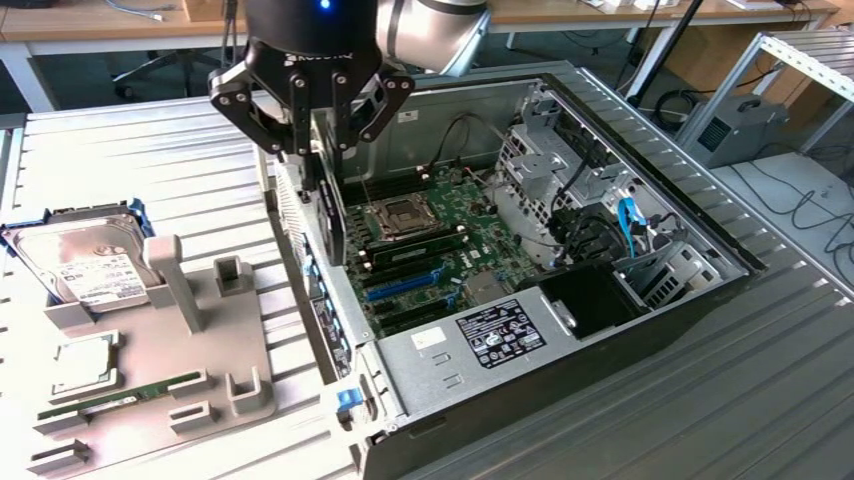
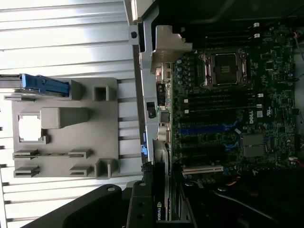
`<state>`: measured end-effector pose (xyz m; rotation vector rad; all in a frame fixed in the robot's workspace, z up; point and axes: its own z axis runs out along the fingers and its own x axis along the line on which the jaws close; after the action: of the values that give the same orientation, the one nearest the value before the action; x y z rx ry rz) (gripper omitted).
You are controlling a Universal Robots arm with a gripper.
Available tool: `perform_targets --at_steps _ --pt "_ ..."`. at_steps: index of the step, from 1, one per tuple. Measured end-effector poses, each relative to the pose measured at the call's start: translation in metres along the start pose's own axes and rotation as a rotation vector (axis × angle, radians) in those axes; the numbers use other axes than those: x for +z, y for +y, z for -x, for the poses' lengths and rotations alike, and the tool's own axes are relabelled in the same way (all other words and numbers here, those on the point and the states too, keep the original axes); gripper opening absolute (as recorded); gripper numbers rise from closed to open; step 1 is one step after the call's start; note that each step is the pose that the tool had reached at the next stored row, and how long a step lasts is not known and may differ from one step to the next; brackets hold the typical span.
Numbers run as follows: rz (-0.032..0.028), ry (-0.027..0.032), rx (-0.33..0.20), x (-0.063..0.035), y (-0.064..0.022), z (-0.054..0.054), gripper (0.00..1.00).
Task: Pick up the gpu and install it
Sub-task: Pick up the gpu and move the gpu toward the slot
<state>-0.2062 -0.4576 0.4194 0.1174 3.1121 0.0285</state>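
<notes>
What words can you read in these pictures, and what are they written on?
"DELL": white letters on the motherboard, printed sideways in the wrist view.
"NVIDIA": small letters with a green logo on the edge of the gpu.
The power supply label has rows of print and symbols, too small to read.
The hard drive label has print that is too small to read.
</notes>
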Motion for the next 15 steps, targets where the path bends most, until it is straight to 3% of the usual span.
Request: perform_targets --at_steps 15 --pt "0.0 0.0 0.0 0.0009 0.0006 0.0085 0.26"
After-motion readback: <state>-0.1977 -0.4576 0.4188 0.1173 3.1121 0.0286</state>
